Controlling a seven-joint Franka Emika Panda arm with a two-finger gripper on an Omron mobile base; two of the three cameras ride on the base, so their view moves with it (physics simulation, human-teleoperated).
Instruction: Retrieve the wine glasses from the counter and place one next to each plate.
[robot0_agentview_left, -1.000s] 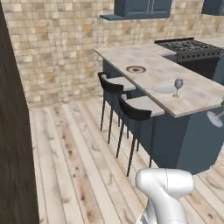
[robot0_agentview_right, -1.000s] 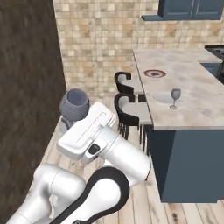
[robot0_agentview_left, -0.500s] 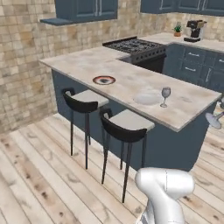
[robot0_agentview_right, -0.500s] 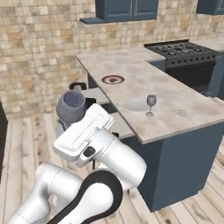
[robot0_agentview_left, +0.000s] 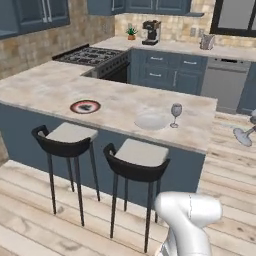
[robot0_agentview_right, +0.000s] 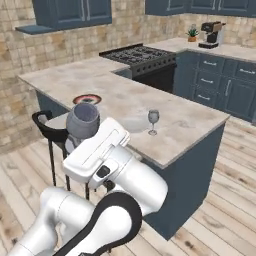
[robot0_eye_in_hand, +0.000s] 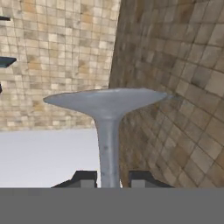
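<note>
In the hand view the two dark fingertips (robot0_eye_in_hand: 83, 178) stand one on each side of the thin stem of a wine glass (robot0_eye_in_hand: 107, 131), closed on it; the stem rises straight up from between them and its round foot spreads wide above the tips. Beyond the foot lies a tiled stone wall (robot0_eye_in_hand: 175, 87). The gripper (robot0_eye_in_hand: 109, 179) thus holds this glass by the stem.

In the left base view the same held glass (robot0_agentview_left: 246, 134) shows at the right edge, tilted, its foot turned toward the camera, out past the end of the counter (robot0_agentview_left: 55, 87) and above the wooden floor (robot0_agentview_left: 30, 200). In the right base view its rounded bowl (robot0_agentview_right: 83, 119) sits at the far end of the white arm (robot0_agentview_right: 120, 170), mouth up and toward the camera.

Well away from the fingers, the second wine glass (robot0_agentview_left: 175, 114) stands upright on the counter, just beside the plain pale plate (robot0_agentview_left: 151, 121). Further along the same counter lies the red-rimmed plate (robot0_agentview_left: 85, 106), with no glass next to it. Two black stools (robot0_agentview_left: 137, 160) with pale seats stand below the counter edge, one under each plate. A gas stove (robot0_agentview_left: 90, 54) and a coffee machine (robot0_agentview_left: 150, 32) stand on the far runs of counter.
</note>
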